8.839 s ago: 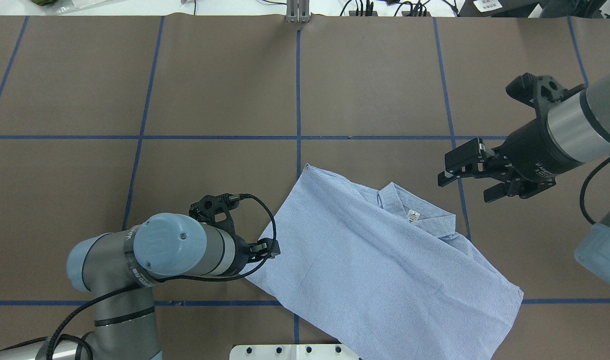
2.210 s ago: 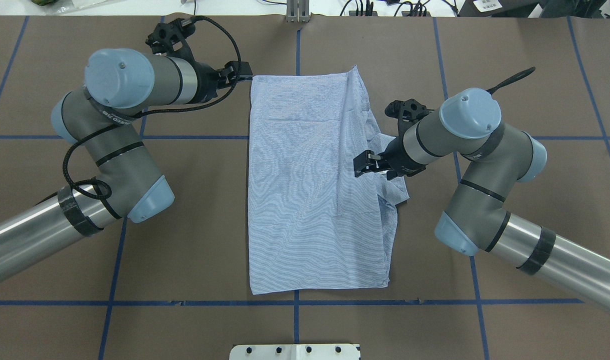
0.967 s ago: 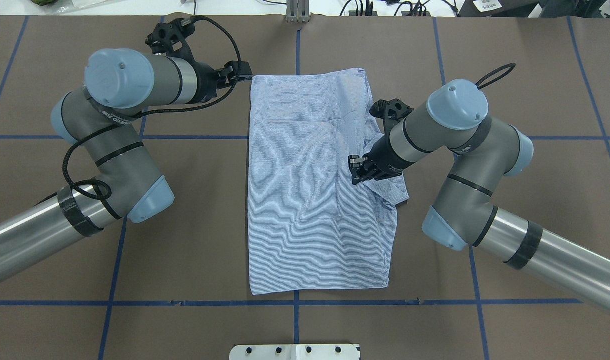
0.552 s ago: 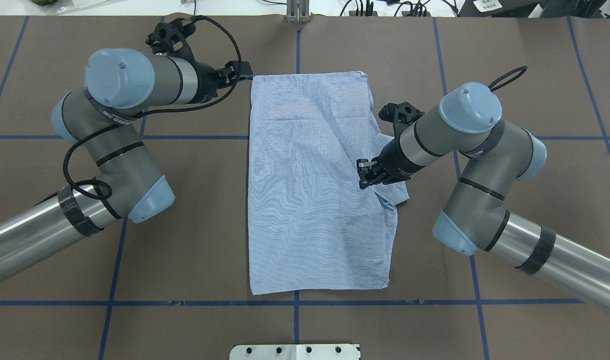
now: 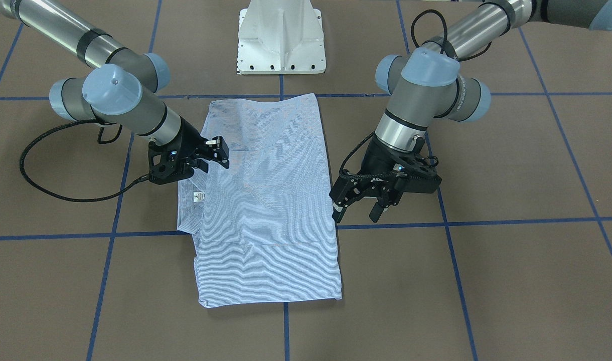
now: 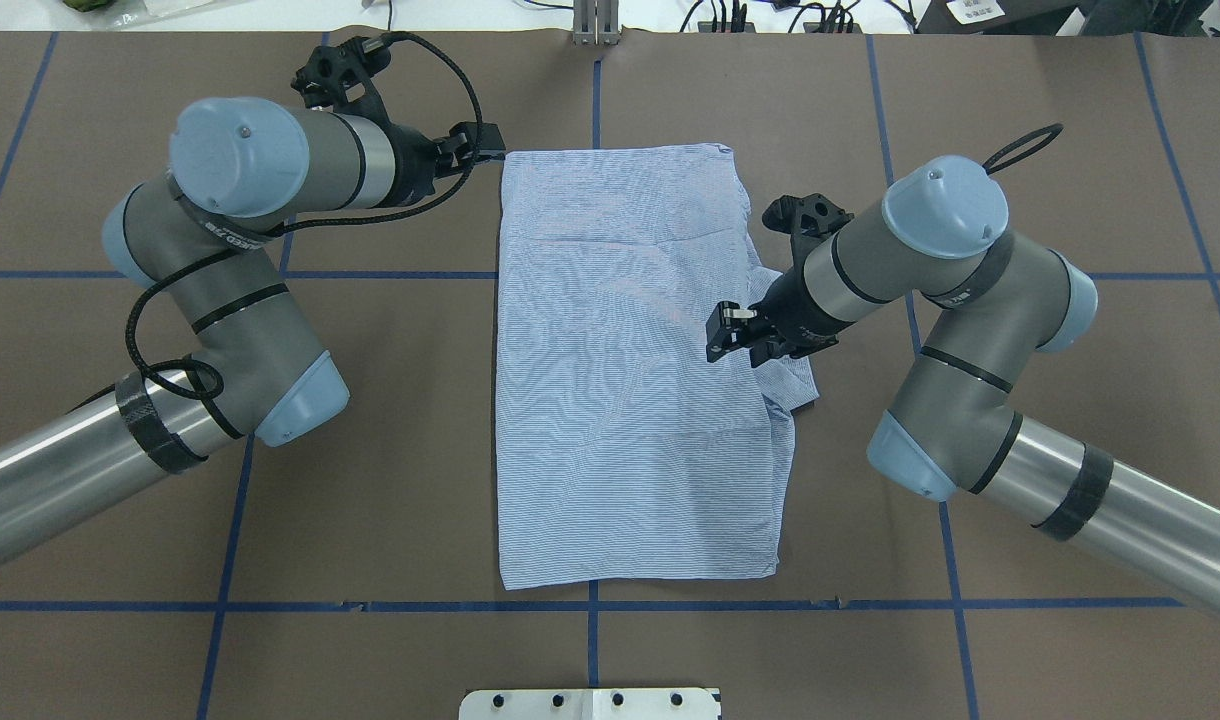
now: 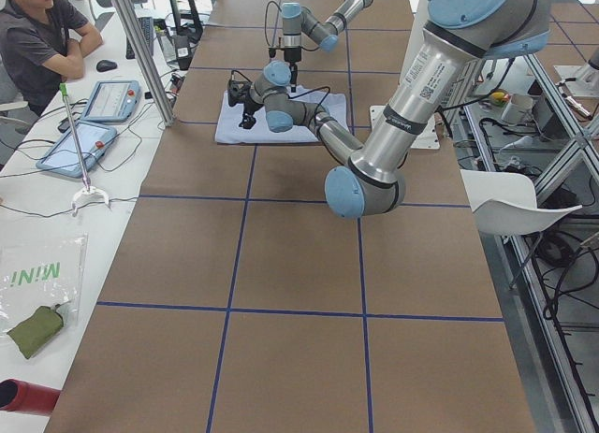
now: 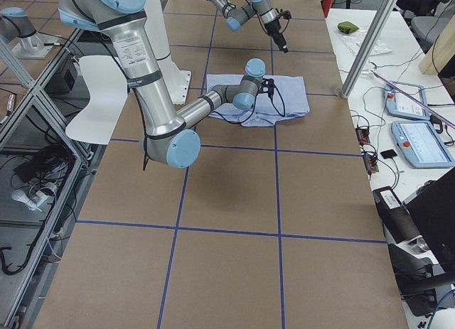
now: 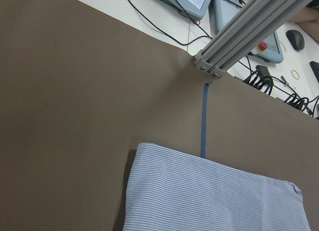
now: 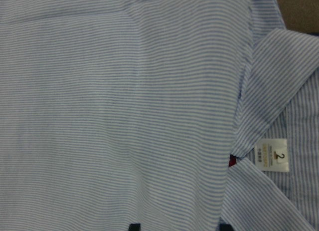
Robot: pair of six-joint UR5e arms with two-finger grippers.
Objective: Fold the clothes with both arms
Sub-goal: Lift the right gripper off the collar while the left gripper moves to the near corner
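Brown table (image 6: 420, 450): shirt (image 6: 620, 400) near white pedestal (image 5: 281, 40).

Tallied over all views: 1 shirt (image 6: 620, 400); 1 label (image 10: 272, 155) on collar; 2 arms, left arm (image 6: 220, 300) and right arm (image 6: 955, 215); 2 pairs of jaws; 2 black cables (image 6: 467, 90), (image 6: 1020, 152); 1 white base (image 5: 281, 37); 1 desk (image 6: 370, 450); 2 tablets (image 7: 117, 98), (image 7: 75, 145); 1 mouse (image 7: 105, 65); 1 person (image 7: 47, 45); 1 green pouch (image 7: 36, 328).

Brown table (image 6: 390, 420) gridded with blue tape (image 6: 390, 274) — alongside, a seated person (image 7: 37, 31), a tablet (image 7: 114, 98), a green pouch (image 7: 36, 328).
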